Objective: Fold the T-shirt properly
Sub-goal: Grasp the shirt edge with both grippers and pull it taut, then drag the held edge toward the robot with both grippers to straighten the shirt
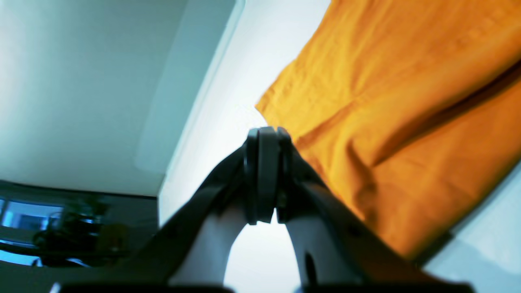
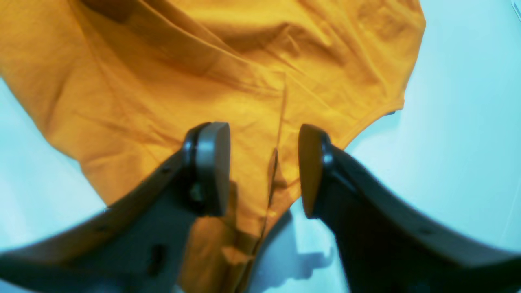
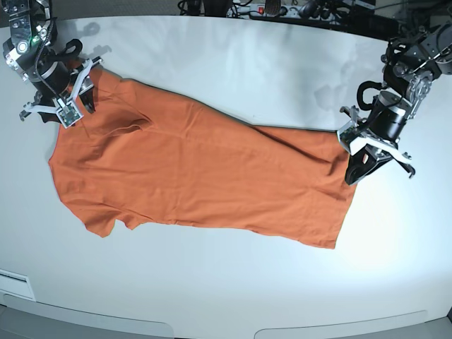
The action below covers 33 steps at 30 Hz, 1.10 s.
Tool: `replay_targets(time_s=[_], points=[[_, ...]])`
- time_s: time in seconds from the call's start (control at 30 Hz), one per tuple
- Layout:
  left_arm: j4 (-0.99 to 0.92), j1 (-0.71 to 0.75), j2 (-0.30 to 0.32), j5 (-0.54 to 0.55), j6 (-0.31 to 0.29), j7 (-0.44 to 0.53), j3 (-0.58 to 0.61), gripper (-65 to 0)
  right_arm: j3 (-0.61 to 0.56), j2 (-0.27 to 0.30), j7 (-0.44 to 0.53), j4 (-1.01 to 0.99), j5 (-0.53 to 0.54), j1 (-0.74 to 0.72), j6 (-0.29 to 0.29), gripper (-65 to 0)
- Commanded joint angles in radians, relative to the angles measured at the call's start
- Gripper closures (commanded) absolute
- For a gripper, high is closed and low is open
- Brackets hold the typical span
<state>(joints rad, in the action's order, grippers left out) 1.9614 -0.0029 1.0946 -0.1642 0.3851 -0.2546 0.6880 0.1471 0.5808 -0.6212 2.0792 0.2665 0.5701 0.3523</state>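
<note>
Lying between right jaws (image 2: 262,167) — T-shirt (image 3: 198,176) beside shut left jaws (image 1: 266,175).

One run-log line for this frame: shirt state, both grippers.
T-shirt: lying on table, folded lengthwise | left gripper: shut, at hem corner, grip unclear | right gripper: open, over sleeve edge

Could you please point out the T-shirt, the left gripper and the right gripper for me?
T-shirt (image 3: 205,176), base view, middle of the folded cloth.
Left gripper (image 1: 266,175), left wrist view, shut fingertips beside the shirt's edge.
Right gripper (image 2: 263,167), right wrist view, gap between parted fingertips over the cloth.
</note>
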Motion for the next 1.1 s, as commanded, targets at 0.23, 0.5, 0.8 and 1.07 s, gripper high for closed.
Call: replay_targets(time_s=[0.23,0.5,0.8,1.07], points=[[-0.019,-0.030,0.019,0.016,-0.262,0.000,-0.009,0.0,0.010,0.012,-0.008,0.013,0.079,-0.002,-0.003,0.0],[-0.216,-0.115,-0.032,0.051,-0.468,0.077,-0.009,0.0,0.010,0.012,0.000,0.013,0.079,-0.002,0.043,0.0],[-0.308,-0.170,-0.152,0.094,-0.507,0.090,-0.009,0.0,0.010,0.011,0.035,-0.058,0.102,-0.004,0.043,0.0],[-0.316,-0.169,-0.160,0.136,-0.610,0.060,-0.009,0.0,0.010,-0.055,0.060,-0.312,0.053,-0.066,0.156,0.0]])
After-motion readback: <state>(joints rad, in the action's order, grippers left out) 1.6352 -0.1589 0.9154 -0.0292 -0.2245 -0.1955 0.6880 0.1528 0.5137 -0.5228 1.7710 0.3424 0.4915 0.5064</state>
